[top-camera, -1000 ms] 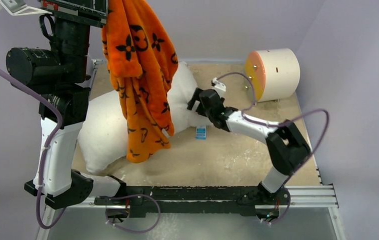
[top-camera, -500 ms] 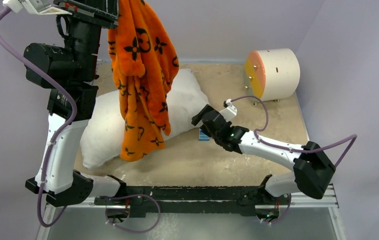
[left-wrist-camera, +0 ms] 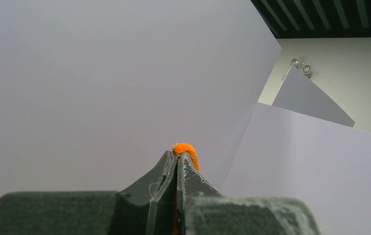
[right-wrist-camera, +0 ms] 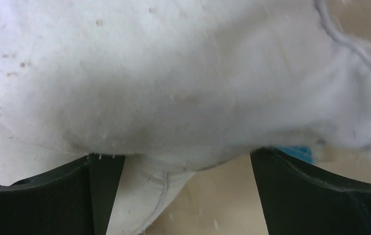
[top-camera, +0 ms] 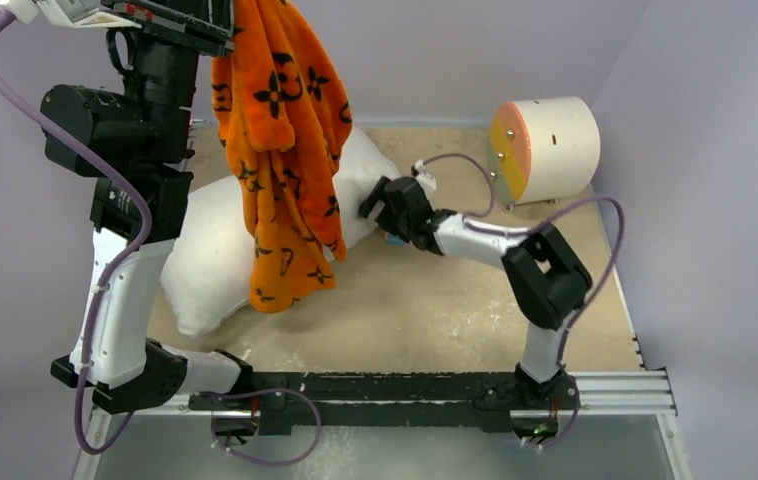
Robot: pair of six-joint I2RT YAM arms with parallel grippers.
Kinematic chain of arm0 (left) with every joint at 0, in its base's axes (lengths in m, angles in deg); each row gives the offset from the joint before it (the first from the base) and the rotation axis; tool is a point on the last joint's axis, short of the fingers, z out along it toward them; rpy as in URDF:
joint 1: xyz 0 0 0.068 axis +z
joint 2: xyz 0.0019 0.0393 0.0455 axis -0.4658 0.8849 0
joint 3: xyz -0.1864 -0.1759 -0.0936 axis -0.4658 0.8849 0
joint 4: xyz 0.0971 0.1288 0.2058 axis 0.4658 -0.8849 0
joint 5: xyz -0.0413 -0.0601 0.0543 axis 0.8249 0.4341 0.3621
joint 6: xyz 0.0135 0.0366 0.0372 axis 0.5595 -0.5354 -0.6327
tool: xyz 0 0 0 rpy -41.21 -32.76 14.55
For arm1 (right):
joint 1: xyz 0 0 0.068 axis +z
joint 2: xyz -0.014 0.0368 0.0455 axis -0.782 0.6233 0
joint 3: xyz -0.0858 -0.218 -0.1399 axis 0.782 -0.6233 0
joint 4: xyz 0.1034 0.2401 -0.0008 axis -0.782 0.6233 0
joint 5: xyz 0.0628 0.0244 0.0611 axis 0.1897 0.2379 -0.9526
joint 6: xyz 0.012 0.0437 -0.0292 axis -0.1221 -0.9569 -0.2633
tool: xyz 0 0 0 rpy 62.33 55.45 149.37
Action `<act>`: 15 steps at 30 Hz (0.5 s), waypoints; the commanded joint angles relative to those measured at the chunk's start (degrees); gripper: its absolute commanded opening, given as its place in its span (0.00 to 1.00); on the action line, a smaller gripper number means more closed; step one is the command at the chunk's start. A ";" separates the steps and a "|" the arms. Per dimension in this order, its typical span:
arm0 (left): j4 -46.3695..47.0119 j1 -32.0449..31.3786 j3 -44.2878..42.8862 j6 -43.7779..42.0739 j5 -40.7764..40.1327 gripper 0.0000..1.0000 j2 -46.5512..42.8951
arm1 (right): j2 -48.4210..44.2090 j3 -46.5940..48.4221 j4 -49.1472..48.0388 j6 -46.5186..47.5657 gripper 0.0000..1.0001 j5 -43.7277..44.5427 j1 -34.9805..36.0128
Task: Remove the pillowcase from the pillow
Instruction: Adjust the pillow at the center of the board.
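Grip on the left is firm: the left gripper (left-wrist-camera: 177, 161) is pinched tight on an orange tuft of the pillowcase (top-camera: 280, 140), held high above the left edge of the table (top-camera: 455, 310). The case hangs as a loose sack, its lower end over the middle of the pillow (top-camera: 205, 250); whether they touch I cannot tell. The pillow lies bare along the table's left side, slanting toward the far middle. At its right end, by the blue tag (right-wrist-camera: 296, 152), the right gripper (right-wrist-camera: 187, 196) has its fingers spread wide against the white fabric, gripping nothing. The stripping looks all but done. Next, likely: pin the pillow, carry the case clear.
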 commanded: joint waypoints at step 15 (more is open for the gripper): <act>4.64 -0.29 -1.71 -0.33 2.34 0.00 1.39 | 51.11 79.57 -0.98 30.30 0.95 -33.89 5.66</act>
